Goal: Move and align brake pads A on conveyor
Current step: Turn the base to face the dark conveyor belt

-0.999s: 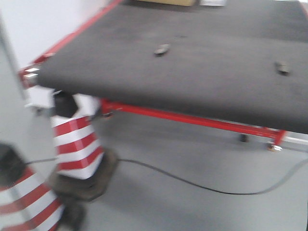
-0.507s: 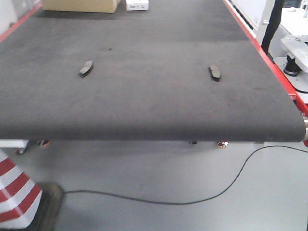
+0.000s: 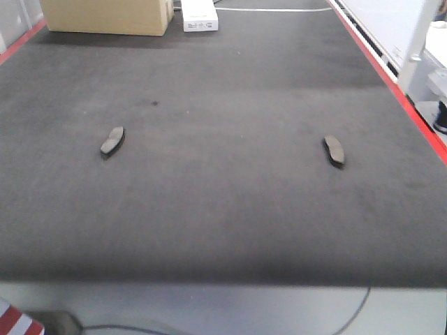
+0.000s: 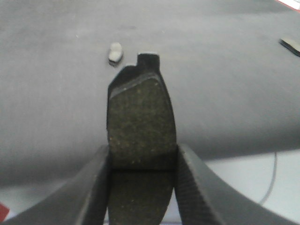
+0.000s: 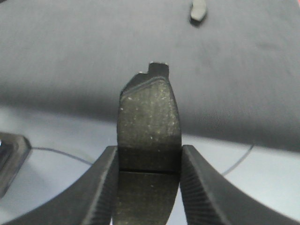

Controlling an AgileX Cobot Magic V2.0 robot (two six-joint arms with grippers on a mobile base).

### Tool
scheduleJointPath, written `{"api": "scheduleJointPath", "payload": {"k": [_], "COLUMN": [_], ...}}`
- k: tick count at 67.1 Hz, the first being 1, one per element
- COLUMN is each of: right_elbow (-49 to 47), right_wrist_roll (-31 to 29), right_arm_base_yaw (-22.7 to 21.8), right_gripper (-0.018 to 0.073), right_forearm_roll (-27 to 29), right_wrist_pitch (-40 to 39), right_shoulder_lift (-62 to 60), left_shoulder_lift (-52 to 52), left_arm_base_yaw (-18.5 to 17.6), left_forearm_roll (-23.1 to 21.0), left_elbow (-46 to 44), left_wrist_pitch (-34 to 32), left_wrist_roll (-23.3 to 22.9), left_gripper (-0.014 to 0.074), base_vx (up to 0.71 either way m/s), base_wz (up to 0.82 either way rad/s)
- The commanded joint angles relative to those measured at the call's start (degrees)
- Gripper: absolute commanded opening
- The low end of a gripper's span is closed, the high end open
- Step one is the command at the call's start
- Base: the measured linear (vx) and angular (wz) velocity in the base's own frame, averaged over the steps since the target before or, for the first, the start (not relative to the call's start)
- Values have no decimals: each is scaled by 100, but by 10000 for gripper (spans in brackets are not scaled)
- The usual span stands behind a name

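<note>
Wide dark-grey felt-like conveyor belt (image 3: 223,195) with red frame rails: filling most of the front view, running away from the camera.

Tan cardboard box (image 3: 108,15): sitting at the far left end of the belt, a small white carton (image 3: 200,17) just beside it on the right. Neither wrist view is showing these.

Small flat dark-grey brake pad, left one on the belt (image 3: 112,139): lying flat, long axis running away from the camera and tilting toward the right at its far end. The left wrist view is showing it as a small pale shape (image 4: 115,52).

Matching pad, right one on the belt (image 3: 334,150): lying flat, well apart from the first, far end leaning left. The right wrist view is catching it at its top edge (image 5: 198,10).

Left gripper (image 4: 143,154): fingers clenching a dark speckled pad (image 4: 139,124) by its long edges, long axis pointing forward, tabbed end outward, above the belt's near edge. Only the wrist view is showing this.

Right gripper (image 5: 149,161): likewise clamping a grooved pad (image 5: 149,126), tab forward, over the floor short of the belt.
</note>
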Motion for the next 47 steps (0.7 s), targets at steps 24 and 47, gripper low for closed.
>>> {"api": "scheduleJointPath", "payload": {"k": [24,47], "right_elbow": [-166,-166], "right_wrist_roll": [-55,-55], "right_arm_base_yaw": [-7,-7], "right_gripper": [-4,-4], "right_forearm_roll": [23,22], "right_wrist_pitch": [-503,-509], "right_shoulder_lift": [51,51], "left_shoulder_lift": [55,55], "left_arm_base_yaw": [-6,-6], "left_forearm_roll": [52,52], "left_elbow": [-165,-165], "left_wrist_pitch": [-507,-507], "left_wrist_roll": [-1,-1], "left_gripper": [-6,-6], "base_vx": [37,28], "base_wz": [5,2]}}
